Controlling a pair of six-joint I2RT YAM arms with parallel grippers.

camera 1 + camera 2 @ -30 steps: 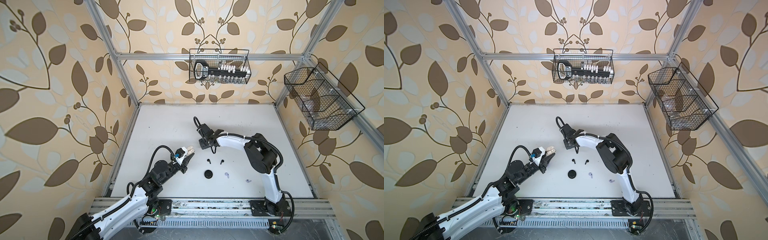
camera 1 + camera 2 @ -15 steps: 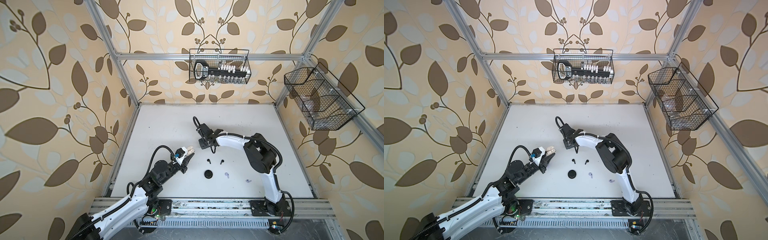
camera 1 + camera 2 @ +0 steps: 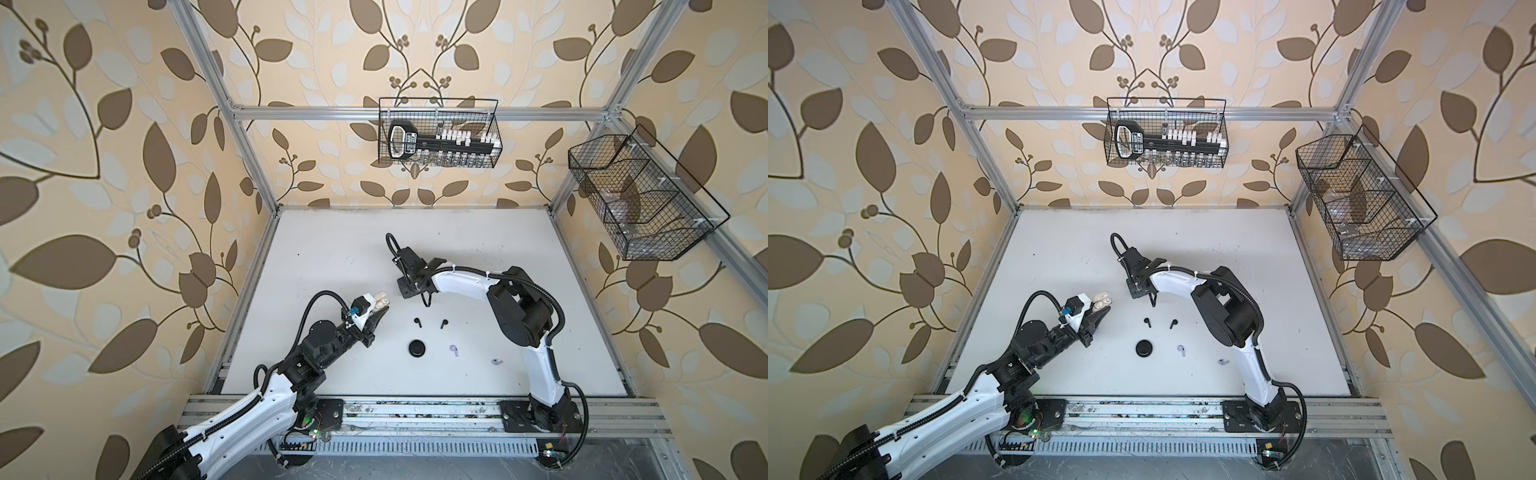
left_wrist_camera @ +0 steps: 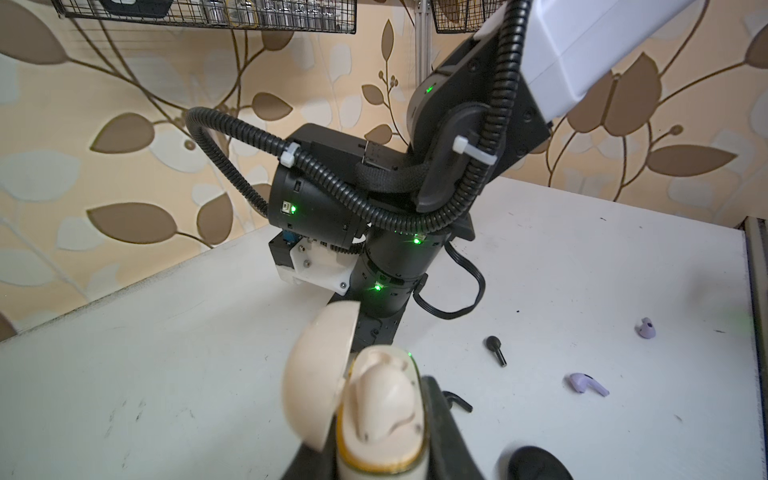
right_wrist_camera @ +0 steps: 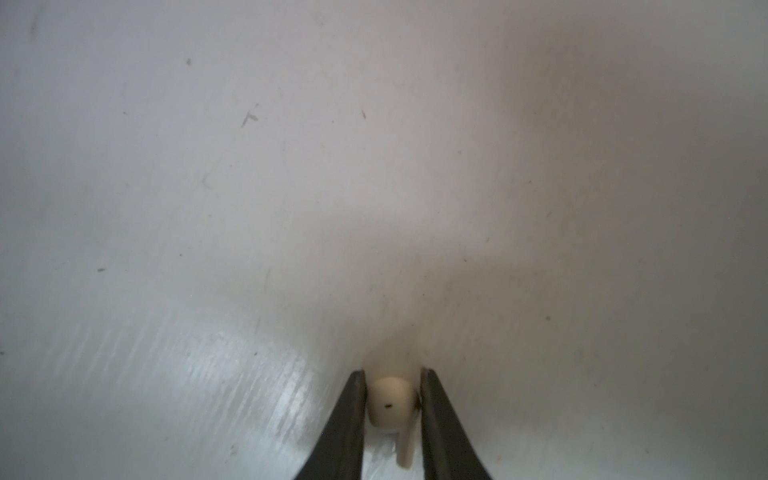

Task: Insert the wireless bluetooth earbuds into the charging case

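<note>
The white tabletop (image 3: 332, 249) fills the floor of the enclosure. The left arm (image 3: 266, 399) reaches in from the near rail toward the middle. The right arm (image 3: 457, 282) arches over from the near right, with its wrist turned down at the tabletop. Two wire baskets (image 3: 436, 137) (image 3: 640, 199) hang on the rear and right walls.

The left pincer (image 3: 379, 308) is closed on the cream charging case (image 4: 374, 461) and holds it above the tabletop, left of centre. The lid (image 4: 320, 374) stands open. One white earbud (image 4: 386, 399) sits in the case body.

A closed black case (image 3: 417, 348) lies flat on the tabletop near the front edge, between the two arms.

The right pincer (image 5: 393, 376) is narrowed onto a second white earbud (image 5: 388, 405). Both fingers touch its sides, with the stem pointing back toward the wrist. Whether this earbud rests on the tabletop or is lifted clear cannot be determined.

Two black earbuds (image 3: 417, 322) (image 3: 444, 323) lie side by side just behind the black case. Two lavender earbuds (image 3: 454, 351) (image 3: 496, 362) lie to its right, apart from each other.
</note>
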